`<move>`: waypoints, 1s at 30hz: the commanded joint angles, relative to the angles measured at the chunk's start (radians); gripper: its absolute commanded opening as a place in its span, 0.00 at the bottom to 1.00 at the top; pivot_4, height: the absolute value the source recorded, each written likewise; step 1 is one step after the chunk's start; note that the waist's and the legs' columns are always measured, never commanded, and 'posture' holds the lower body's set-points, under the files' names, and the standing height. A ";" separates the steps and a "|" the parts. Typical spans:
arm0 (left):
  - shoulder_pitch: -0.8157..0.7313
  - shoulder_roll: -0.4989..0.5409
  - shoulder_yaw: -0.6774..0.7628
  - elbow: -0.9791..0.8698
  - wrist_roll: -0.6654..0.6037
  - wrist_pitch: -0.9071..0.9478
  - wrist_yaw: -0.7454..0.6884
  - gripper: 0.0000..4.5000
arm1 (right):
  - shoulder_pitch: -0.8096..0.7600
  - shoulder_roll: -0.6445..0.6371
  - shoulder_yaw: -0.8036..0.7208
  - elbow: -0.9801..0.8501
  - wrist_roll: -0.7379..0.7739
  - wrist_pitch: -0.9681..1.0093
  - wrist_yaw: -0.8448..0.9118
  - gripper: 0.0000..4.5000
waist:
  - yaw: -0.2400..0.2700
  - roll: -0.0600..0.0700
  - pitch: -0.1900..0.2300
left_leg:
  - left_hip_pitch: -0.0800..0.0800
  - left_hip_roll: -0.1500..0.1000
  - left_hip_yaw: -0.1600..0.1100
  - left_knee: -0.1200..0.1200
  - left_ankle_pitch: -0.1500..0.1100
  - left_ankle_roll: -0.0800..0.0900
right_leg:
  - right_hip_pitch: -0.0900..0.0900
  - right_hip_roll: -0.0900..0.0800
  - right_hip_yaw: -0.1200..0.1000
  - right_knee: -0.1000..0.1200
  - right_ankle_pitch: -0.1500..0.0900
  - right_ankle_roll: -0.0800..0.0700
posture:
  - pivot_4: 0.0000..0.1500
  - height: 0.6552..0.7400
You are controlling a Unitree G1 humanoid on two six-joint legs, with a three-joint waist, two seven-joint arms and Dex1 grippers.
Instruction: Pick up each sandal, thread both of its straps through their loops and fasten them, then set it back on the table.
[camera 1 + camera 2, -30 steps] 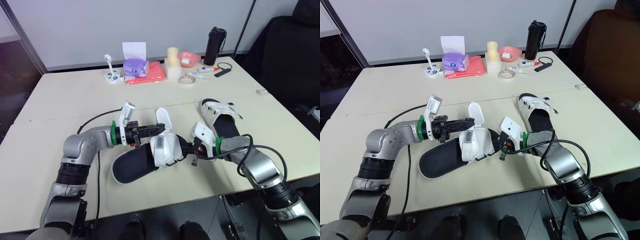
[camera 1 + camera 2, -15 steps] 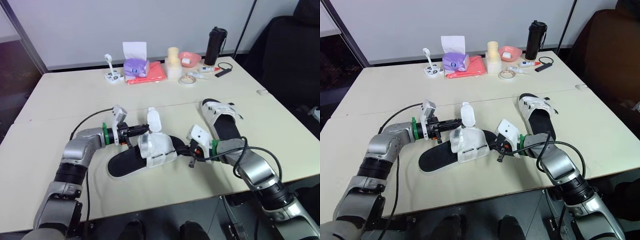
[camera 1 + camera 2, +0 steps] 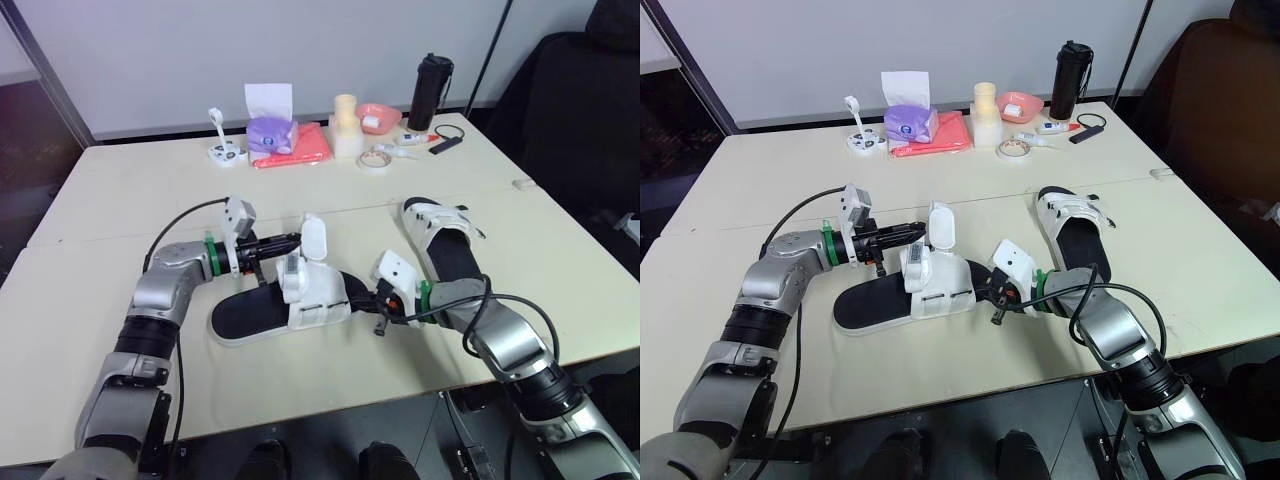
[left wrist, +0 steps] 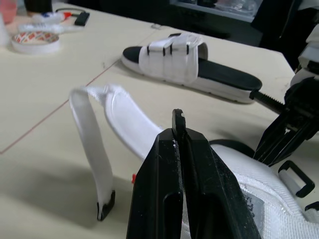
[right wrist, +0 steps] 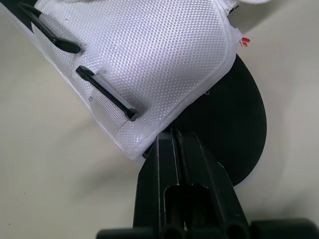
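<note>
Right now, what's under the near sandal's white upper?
The black sole shows at both ends of the white upper; the part directly beneath it is covered, so anything inside stays hidden.

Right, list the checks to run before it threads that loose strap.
1. Left gripper holding the strap: no, fingers shut with white fabric behind them.
2. Right gripper bracing the near sandal: cannot tell, shut fingertips meet its edge.
3. Loops free to take the strap: ok, nothing passes through them.
4. Strap end untangled: ok, it hangs loose.
5. Far sandal out of the way: ok, it lies apart on the table.
</note>
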 commanded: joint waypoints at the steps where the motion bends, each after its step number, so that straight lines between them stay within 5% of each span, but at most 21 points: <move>1: -0.042 0.023 0.041 -0.059 -0.003 -0.058 0.003 0.01 | 0.003 -0.003 0.017 0.000 -0.008 0.011 0.003 0.00 | 0.000 0.000 0.000 | 0.000 0.000 0.000 0.000 0.000 0.000 | 0.000 0.000 0.000 0.000 0.000 0.000 | 1.00 1.00; 10: -0.085 0.065 0.068 -0.114 -0.030 -0.049 0.007 0.01 | -0.006 0.003 0.030 0.020 -0.015 0.005 0.007 0.00 | 0.000 0.000 0.000 | 0.000 0.000 0.000 0.000 0.000 0.000 | 0.000 0.000 0.000 0.000 0.000 0.000 | 1.00 1.00; 19: 0.002 0.121 0.092 -0.503 -0.447 0.501 -0.028 0.01 | -0.016 -0.004 0.026 0.041 -0.019 -0.009 0.014 0.00 | -0.005 -0.002 0.001 | 0.001 0.000 -0.001 0.000 0.000 0.000 | 0.000 0.000 0.000 0.000 0.000 0.000 | 1.00 1.00; 30: 0.216 0.220 -0.114 -0.628 -0.182 0.233 -0.124 0.01 | -0.016 -0.010 0.027 0.052 -0.024 -0.022 0.020 0.00 | 0.001 -0.002 0.001 | 0.001 0.000 0.001 -0.001 0.000 0.000 | 0.001 0.000 0.001 -0.001 0.000 -0.001 | 1.00 1.00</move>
